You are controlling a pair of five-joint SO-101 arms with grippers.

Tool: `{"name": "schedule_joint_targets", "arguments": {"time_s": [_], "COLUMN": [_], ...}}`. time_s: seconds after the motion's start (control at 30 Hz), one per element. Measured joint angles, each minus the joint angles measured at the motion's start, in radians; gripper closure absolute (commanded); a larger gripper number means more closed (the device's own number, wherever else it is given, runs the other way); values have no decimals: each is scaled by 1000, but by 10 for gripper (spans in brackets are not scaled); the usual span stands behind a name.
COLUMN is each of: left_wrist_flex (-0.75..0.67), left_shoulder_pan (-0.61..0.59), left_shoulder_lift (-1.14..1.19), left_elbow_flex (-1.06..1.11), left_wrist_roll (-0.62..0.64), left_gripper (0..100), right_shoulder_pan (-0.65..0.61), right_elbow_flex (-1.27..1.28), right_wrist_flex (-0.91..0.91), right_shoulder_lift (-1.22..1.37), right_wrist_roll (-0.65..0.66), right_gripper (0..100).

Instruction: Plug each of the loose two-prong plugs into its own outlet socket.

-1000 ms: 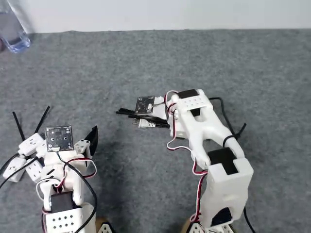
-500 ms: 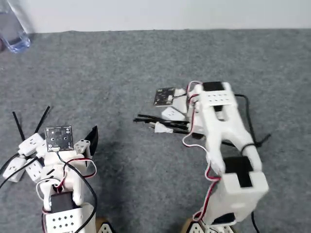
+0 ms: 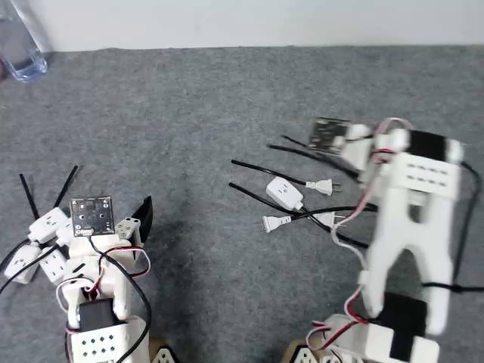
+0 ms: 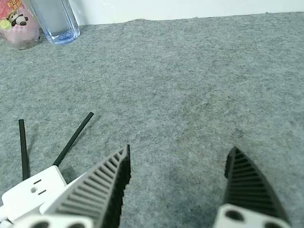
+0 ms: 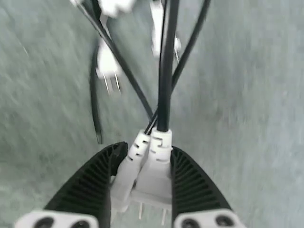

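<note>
Right gripper (image 5: 148,154): fingers clamped on two white plugs (image 5: 151,173) side by side, black cords (image 5: 164,71) leading away.
Loose plugs (image 3: 276,223) and white socket (image 3: 285,193) on grey carpet (image 3: 189,113) near table middle, cords crossing.
Left gripper (image 4: 179,159): fingers wide apart, holding nothing.
Socket cluster (image 3: 45,227) just beside it, seemingly three or four pieces.

I count 2 plugs (image 5: 147,175) pinched between my right fingers (image 5: 92,183). At least 2 loose plugs (image 3: 276,223) lie on the bench (image 3: 227,98), with 1 socket (image 3: 285,193) beside them. At least 3 more sockets (image 3: 51,223) sit clustered well apart, plus 1 clear glass (image 4: 54,19).
</note>
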Motion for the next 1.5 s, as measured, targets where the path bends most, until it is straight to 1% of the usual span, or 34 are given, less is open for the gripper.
{"name": "schedule_joint_targets", "arguments": {"time_s": [0.23, 0.4, 0.53, 0.63, 0.83, 0.87, 0.93, 1.07, 1.13, 1.3, 1.4, 1.5], "left_wrist_flex": [0, 0, 0, 0, 0, 0, 0, 0, 0, 0, 0, 0], "left_shoulder_pan": [0, 0, 14, 26, 29, 29, 29, 29, 29, 29, 29, 29], "left_shoulder_lift": [0, 0, 0, 0, 0, 0, 0, 0, 0, 0, 0, 0], "left_elbow_flex": [0, 8, 8, 8, 9, 9, 9, 9, 9, 9, 9, 9], "left_wrist_roll": [0, 0, 0, -25, -32, -32, -32, -34, -34, -34, -34, -34], "left_gripper": [695, 695, 695, 695, 695, 695, 695, 695, 695, 695, 695, 695], "right_shoulder_pan": [262, 408, 485, 493, 486, 482, 476, 466, 466, 451, 408, 330], "right_elbow_flex": [12, 14, 14, 14, 14, 14, 14, 14, 14, 14, 14, 14], "right_wrist_flex": [-163, -279, -362, -385, -445, -459, -493, -531, -537, -525, -431, -298], "right_shoulder_lift": [11, 149, 278, 354, 451, 465, 491, 506, 506, 494, 423, 305], "right_wrist_roll": [114, 176, 193, 195, 193, 192, 150, 104, 100, 97, 97, 92], "right_gripper": [991, 991, 991, 991, 987, 974, 894, 641, 578, 572, 572, 572]}}
